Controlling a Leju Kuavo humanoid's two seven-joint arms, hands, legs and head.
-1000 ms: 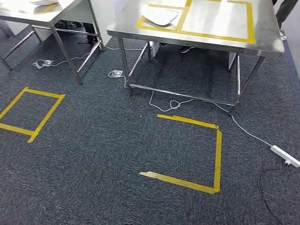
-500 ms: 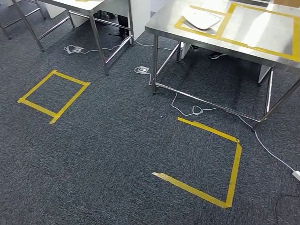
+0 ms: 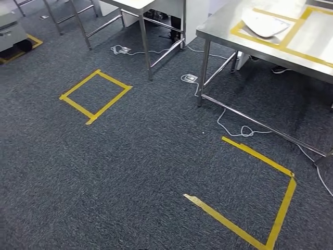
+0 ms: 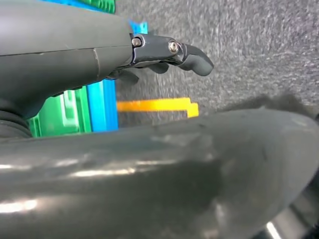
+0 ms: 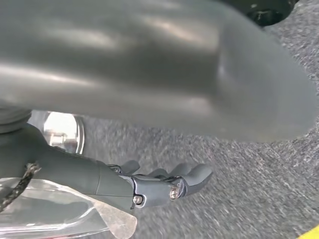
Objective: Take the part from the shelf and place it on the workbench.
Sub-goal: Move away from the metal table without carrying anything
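I am hanging both arms low over the dark carpet (image 3: 137, 172). I am carrying nothing in my left hand (image 4: 161, 50): its fingers are reaching out nearly straight and apart, over the carpet, with blue and green crates (image 4: 86, 109) and a strip of yellow tape lying beyond them. I am letting my right hand (image 5: 161, 185) hang loose too, fingers stretched with a slight curl and closing on nothing that I can make out. Nearest on the floor, to the right, an unfinished yellow tape outline (image 3: 255, 154) is lying, and a closed tape square (image 3: 76, 108) is lying farther off on the left. A white cable (image 3: 245, 128) is trailing under the steel workbench (image 3: 235, 41) at the far right. The pale flat part (image 3: 262, 23) is resting on that workbench, inside a yellow-taped box. A second table (image 3: 133, 4) is standing at the far middle
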